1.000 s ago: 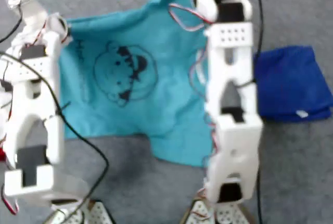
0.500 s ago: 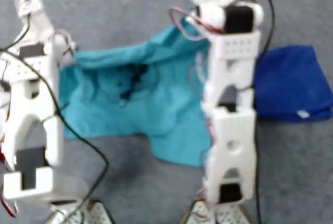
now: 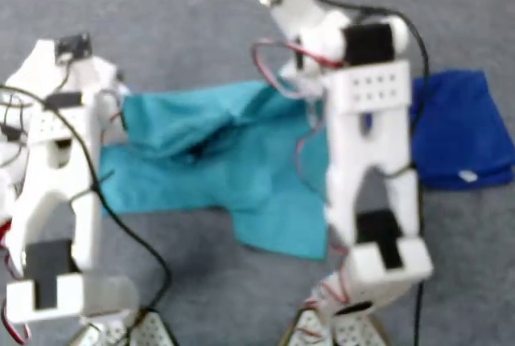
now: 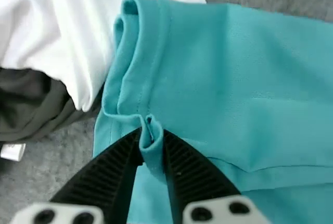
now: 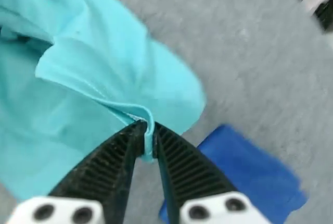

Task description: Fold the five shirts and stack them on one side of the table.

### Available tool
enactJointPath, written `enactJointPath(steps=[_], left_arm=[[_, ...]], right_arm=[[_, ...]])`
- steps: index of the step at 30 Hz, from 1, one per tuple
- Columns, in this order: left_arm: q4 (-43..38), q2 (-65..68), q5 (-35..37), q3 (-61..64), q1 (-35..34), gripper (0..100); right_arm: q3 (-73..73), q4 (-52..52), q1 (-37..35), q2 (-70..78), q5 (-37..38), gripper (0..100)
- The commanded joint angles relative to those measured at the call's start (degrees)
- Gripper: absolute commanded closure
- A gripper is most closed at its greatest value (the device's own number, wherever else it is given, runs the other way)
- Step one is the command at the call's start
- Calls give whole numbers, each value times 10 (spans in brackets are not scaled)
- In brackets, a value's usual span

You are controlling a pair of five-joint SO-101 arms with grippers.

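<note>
A teal shirt (image 3: 217,161) lies in the middle of the grey table, its far half folded over toward me. My left gripper (image 4: 151,139) is shut on a pinch of the teal shirt's (image 4: 234,88) hemmed edge at the cloth's left end. My right gripper (image 5: 147,135) is shut on a fold of the teal shirt's (image 5: 93,78) edge and holds it above the table. In the high view the left gripper (image 3: 121,109) and right gripper (image 3: 294,80) stand at the two ends of the fold. A folded blue shirt (image 3: 463,133) lies at the right.
White cloth (image 4: 67,31) and dark cloth (image 4: 26,109) lie piled beside the teal shirt's left end. The folded blue shirt (image 5: 234,182) rests on the grey table (image 5: 250,52) just past the right gripper. Cables hang along both arms.
Both grippers have carried the teal shirt's far edge toward the near side, folding it over. The printed figure on the shirt is now covered.
</note>
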Motion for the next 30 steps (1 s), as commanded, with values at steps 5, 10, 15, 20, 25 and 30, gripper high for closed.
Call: enactJointPath(steps=[5,10,15,20,25,30], left_arm=[[-63,-107,-45,104,-51,981],[-89,-108,-61,156,-56,981],[-142,-107,-60,192,-59,981],[-168,-95,-58,195,-59,981],[-149,-58,-62,194,-62,981],[-105,-55,-83,187,-79,981]], right_arm=[[255,-17,-16,-230,-4,997],[457,-79,-15,-331,-4,997],[597,-116,-24,-410,-4,997],[681,-122,-29,-454,3,997],[731,-120,-24,-479,25,997],[768,-111,-23,-509,45,997]])
